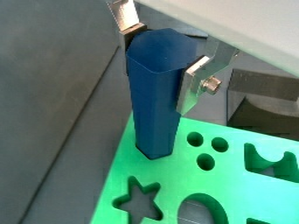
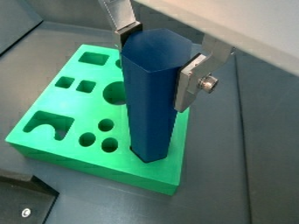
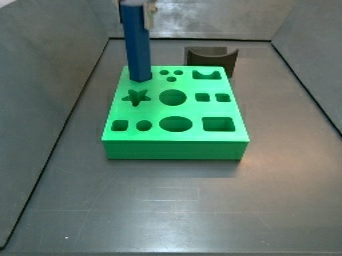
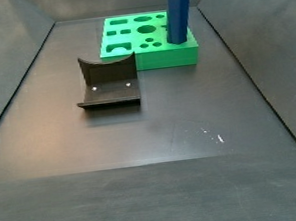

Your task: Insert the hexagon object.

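The hexagon object (image 1: 156, 96) is a long blue bar with flat faces, held upright. The gripper (image 1: 162, 52) is shut on its upper end, one silver finger (image 1: 193, 80) on each side, as both wrist views show (image 2: 156, 57). The bar's lower end (image 2: 152, 150) meets a corner of the green block (image 2: 70, 105), which has several shaped holes. It seems to sit in a hole there; how deep is hidden. In a side view the bar (image 3: 135, 45) stands at the block's far left corner (image 3: 174, 125). In another side view it (image 4: 177, 14) stands on the block (image 4: 135, 33).
The dark fixture (image 4: 108, 82) stands on the floor apart from the block, and shows behind the block in a side view (image 3: 210, 55). Grey walls close in the floor on the sides and back.
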Available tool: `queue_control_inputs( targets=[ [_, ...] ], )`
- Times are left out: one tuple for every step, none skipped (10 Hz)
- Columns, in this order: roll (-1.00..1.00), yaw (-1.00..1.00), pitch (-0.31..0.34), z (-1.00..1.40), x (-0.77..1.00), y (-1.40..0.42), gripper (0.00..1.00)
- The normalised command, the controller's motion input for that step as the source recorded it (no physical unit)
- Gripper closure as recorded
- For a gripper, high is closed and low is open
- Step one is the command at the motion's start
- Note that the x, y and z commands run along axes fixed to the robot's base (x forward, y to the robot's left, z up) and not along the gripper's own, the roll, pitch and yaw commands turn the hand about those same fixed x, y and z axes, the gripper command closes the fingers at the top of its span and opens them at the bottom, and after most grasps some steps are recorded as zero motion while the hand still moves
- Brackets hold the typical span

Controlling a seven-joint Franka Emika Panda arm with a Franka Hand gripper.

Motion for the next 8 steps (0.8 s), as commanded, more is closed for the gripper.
queue_control_inputs(
  targets=[
    [0.0,0.13,0.0,-0.49,0.14,0.0,1.0],
    [0.05,0.05,0.0,-0.39,0.09,0.0,1.0],
    [0.08,0.0,0.017,-0.33,0.19,0.0,1.0],
    [0.07,0.0,0.044,-0.31,0.22,0.0,1.0],
    [0.05,0.0,0.004,-0.31,0.11,0.0,1.0],
    [0.03,0.0,0.0,-0.43,0.11,0.0,1.0],
    [0.0,0.0,0.0,-0.32,0.04,0.0,1.0],
    [0.0,0.0,0.0,0.0,0.0,0.0,1.0]
  ],
)
